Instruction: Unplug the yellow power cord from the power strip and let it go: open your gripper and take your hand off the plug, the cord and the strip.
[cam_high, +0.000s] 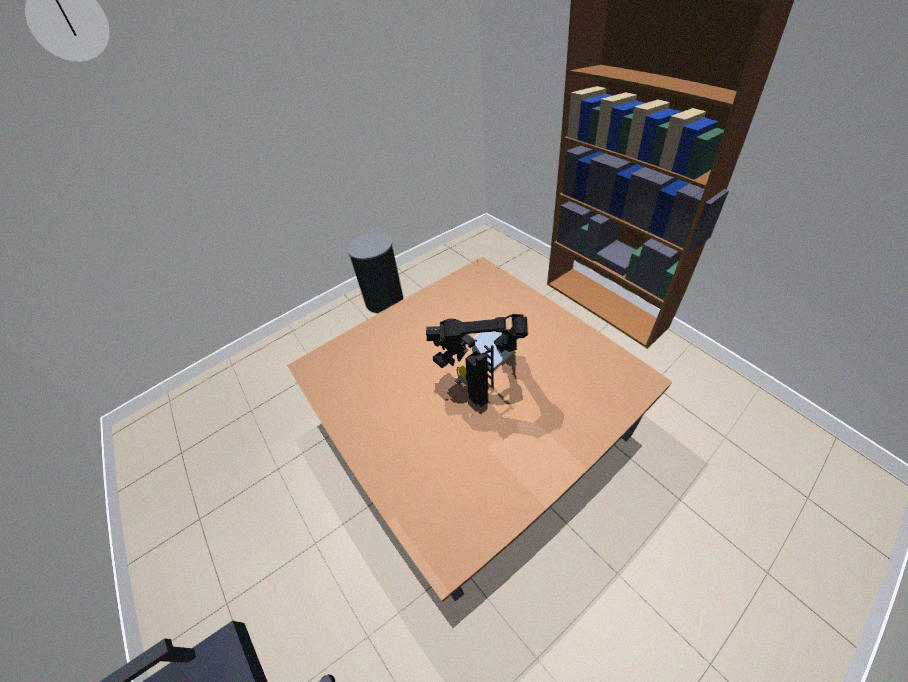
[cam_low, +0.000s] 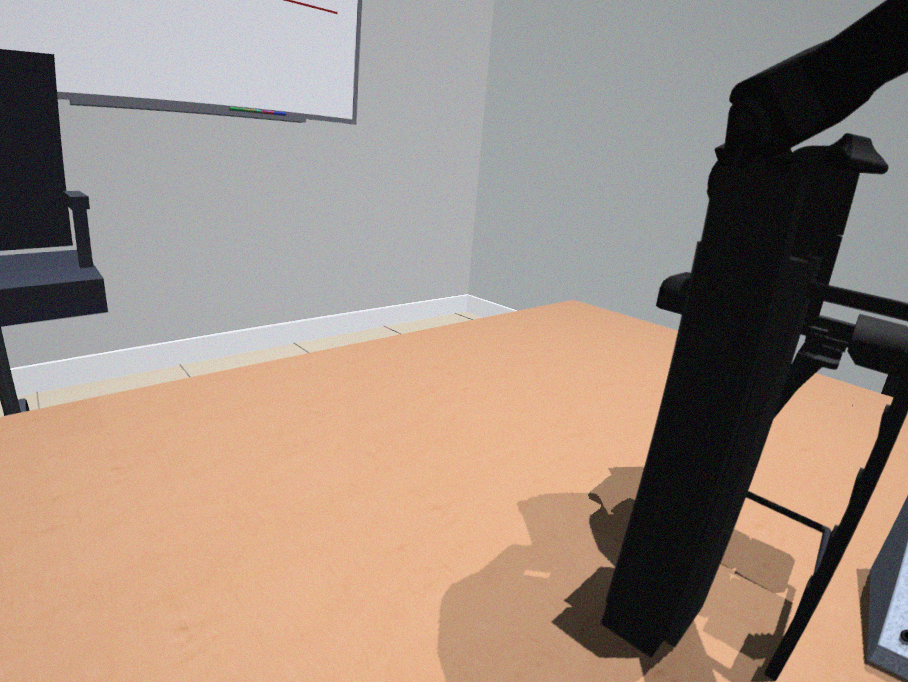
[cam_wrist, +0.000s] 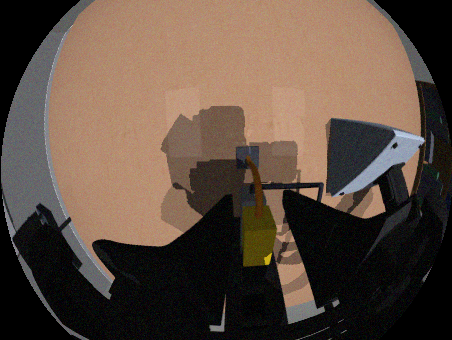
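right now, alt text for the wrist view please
A yellow plug sits in the gap between the open gripper's two dark fingers, its cord running away over the orange table. A pale grey slab stands at right.

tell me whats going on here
A robot arm reaches over the black power strip, which stands upright on the table. In the wrist view the yellow plug sits between the fingers of the claw, but the claw is open, not clamped on it. The plug appears not yet pulled, though its seat in the strip is hidden.
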